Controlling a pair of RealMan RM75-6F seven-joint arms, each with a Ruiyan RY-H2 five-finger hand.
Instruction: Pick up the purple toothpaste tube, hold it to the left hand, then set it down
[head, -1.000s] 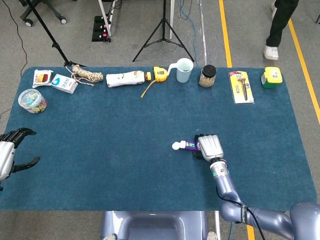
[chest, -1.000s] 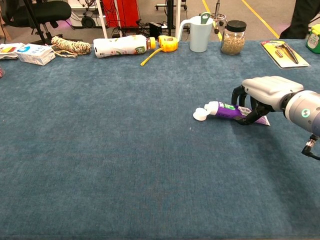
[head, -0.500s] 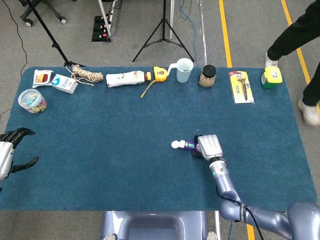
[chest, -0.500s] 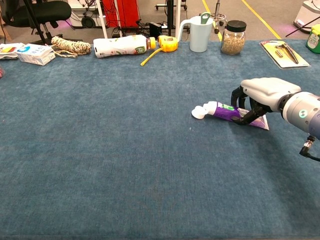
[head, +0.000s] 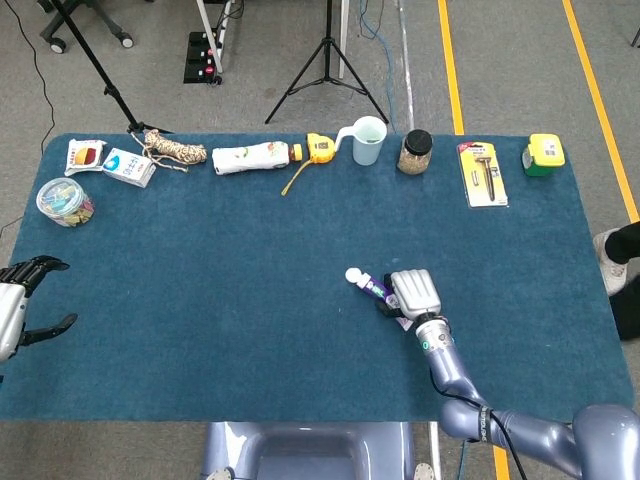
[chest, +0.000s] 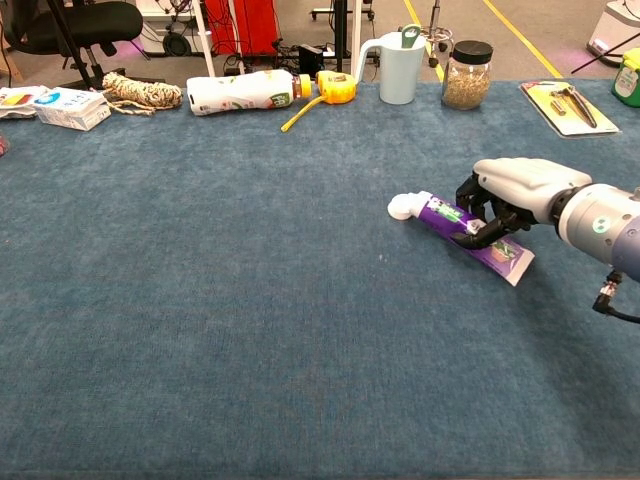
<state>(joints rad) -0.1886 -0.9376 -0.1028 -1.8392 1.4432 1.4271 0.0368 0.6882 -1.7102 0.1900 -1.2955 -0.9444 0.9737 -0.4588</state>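
The purple toothpaste tube (chest: 463, 226) with a white cap (chest: 402, 206) lies on the blue cloth at centre right, cap end pointing left and away. My right hand (chest: 510, 190) grips it around the middle, dark fingers curled under the tube. In the head view the right hand (head: 413, 293) covers most of the toothpaste tube (head: 372, 288); only the cap end and the tail tip show. My left hand (head: 22, 305) is at the far left edge of the table, fingers apart and holding nothing.
Along the far edge lie a white bottle (chest: 245, 92), a yellow tape measure (chest: 335, 87), a pale blue jug (chest: 398, 65), a jar (chest: 467, 74), a razor pack (chest: 564, 106), rope (chest: 140, 91) and small cartons (chest: 69, 107). A tub of clips (head: 64, 201) stands far left.
My right hand has closed on the tube and turned it on the cloth, swinging its cap end away. The left hand has not moved. A person has walked nearer at the right.
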